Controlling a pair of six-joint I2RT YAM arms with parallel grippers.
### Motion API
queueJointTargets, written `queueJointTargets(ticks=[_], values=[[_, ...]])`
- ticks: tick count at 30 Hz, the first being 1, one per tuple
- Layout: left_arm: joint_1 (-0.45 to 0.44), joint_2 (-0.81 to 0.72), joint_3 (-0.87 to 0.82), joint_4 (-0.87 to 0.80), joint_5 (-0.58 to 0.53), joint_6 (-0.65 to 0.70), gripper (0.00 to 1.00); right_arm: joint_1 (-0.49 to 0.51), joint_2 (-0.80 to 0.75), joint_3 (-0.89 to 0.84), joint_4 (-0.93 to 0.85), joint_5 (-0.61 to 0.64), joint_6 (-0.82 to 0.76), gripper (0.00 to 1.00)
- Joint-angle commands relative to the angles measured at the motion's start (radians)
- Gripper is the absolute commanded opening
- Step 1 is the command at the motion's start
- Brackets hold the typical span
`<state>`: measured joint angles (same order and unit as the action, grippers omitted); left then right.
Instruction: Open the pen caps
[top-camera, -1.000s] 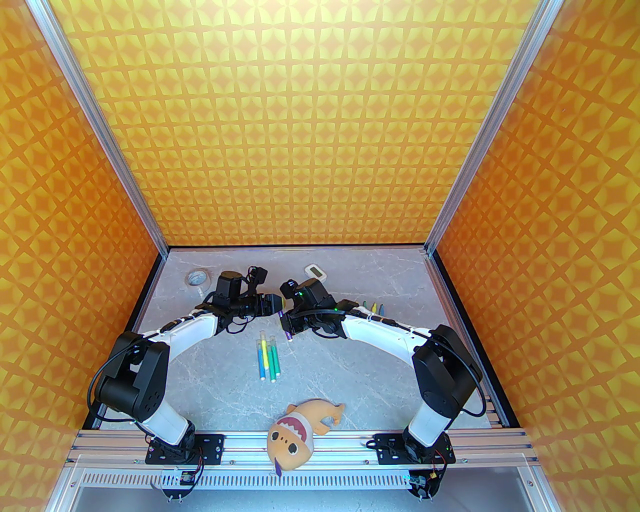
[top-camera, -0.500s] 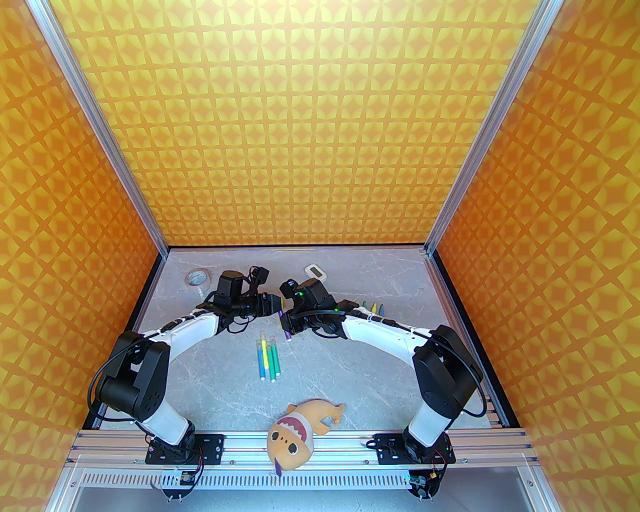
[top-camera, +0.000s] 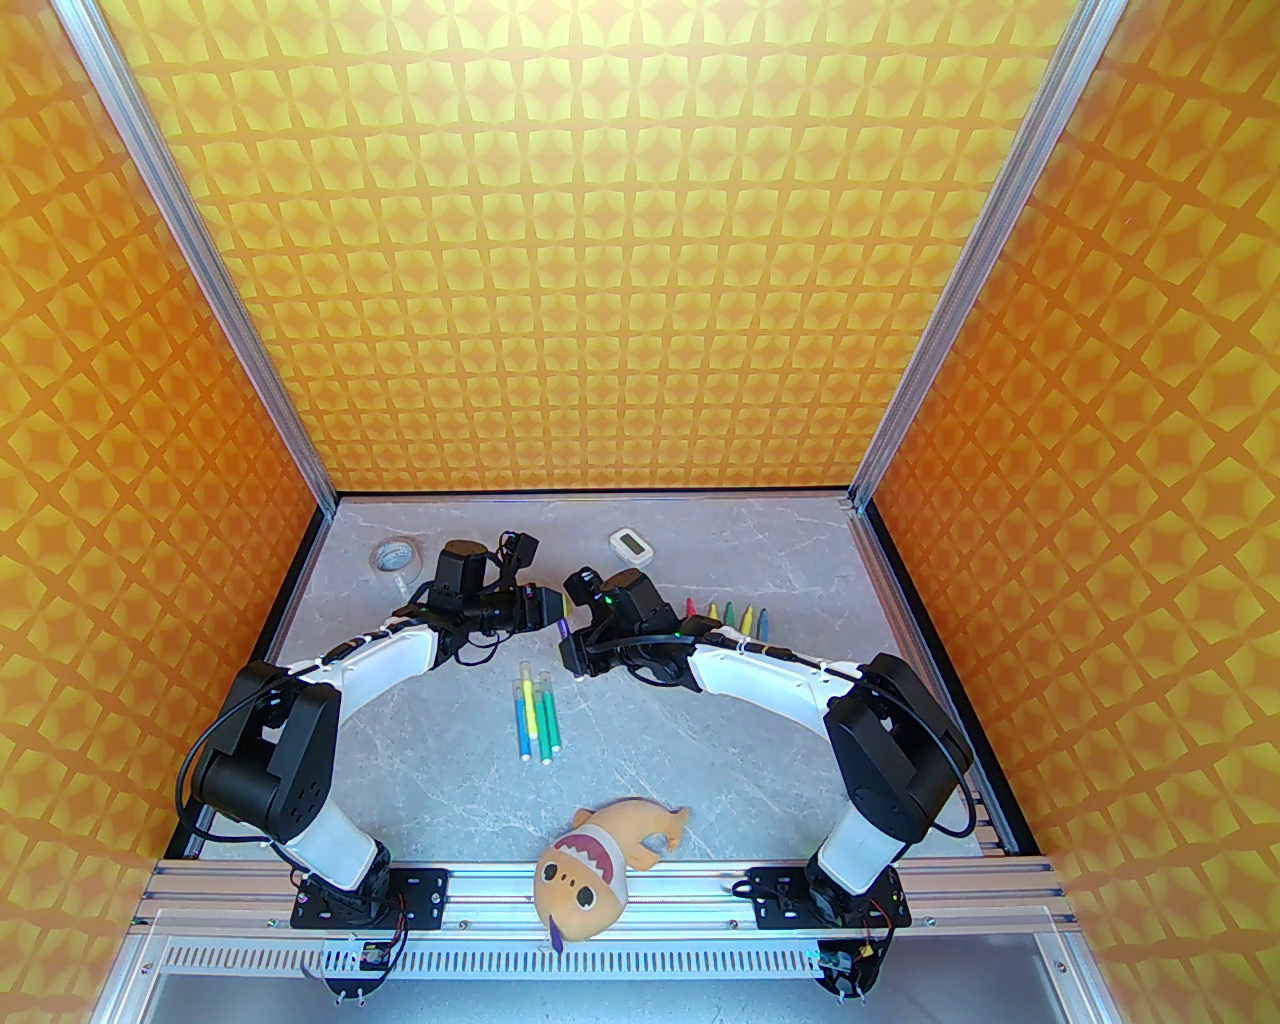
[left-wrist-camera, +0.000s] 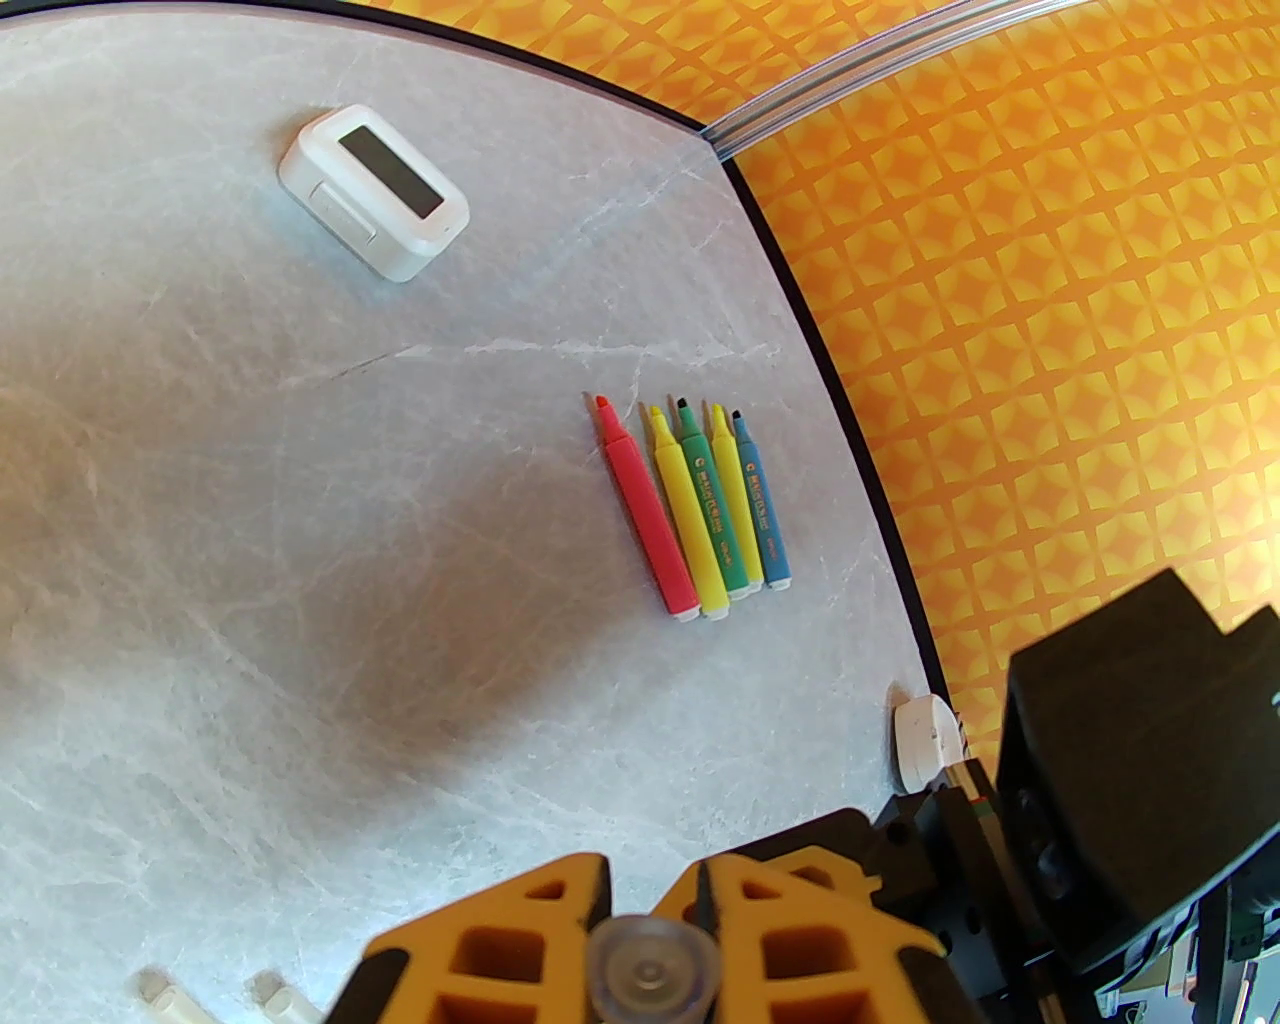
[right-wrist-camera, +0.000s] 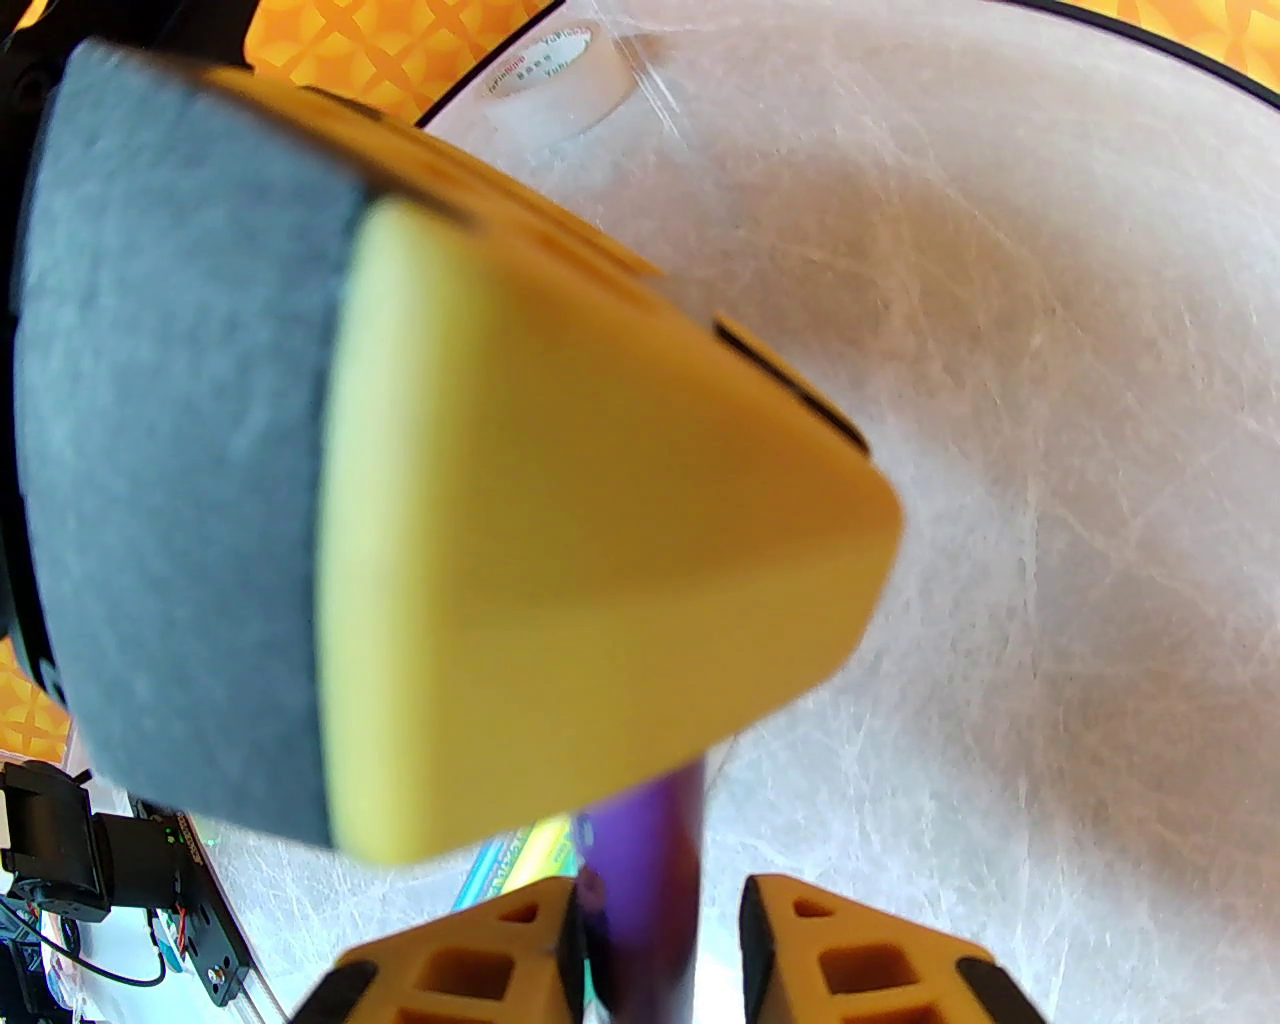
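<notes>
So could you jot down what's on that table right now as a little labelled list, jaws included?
Left jaws: shut on a clear pen cap
Right jaws: slightly apart around a purple pen
Uncapped pens: five in a row, tips bare
Capped pens: three side by side, mid-table
Other things: white timer, tape roll, plush fish

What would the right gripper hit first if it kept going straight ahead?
The left gripper, shut on the cap: its yellow finger sits just ahead of the right gripper, at the purple pen's far end. Looks close; depth unclear.
</notes>
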<state>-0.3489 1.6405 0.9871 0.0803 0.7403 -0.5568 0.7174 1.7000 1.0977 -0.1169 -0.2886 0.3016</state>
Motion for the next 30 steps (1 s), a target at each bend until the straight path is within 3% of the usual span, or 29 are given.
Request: queueJointTargets(ticks=[1,6,14,30], values=[[-0.004,-0.002,0.032,0.022,0.035,-0.017,0.07,-0.003,-0.017,-0.018,0.057,-0.005,0.004,0.32],[-0.005,-0.002,0.033,0.023,0.047,-0.024,0.06,-0.003,-0.02,-0.022,0.071,0.001,0.002,0.28],[0.0,-0.005,0.042,0.024,0.045,-0.023,0.0,-0.003,-0.053,-0.057,0.034,0.005,-0.012,0.0],[0.046,-0.01,0.091,0.076,-0.022,-0.11,0.0,-0.003,-0.167,-0.207,-0.018,-0.064,-0.064,0.0]])
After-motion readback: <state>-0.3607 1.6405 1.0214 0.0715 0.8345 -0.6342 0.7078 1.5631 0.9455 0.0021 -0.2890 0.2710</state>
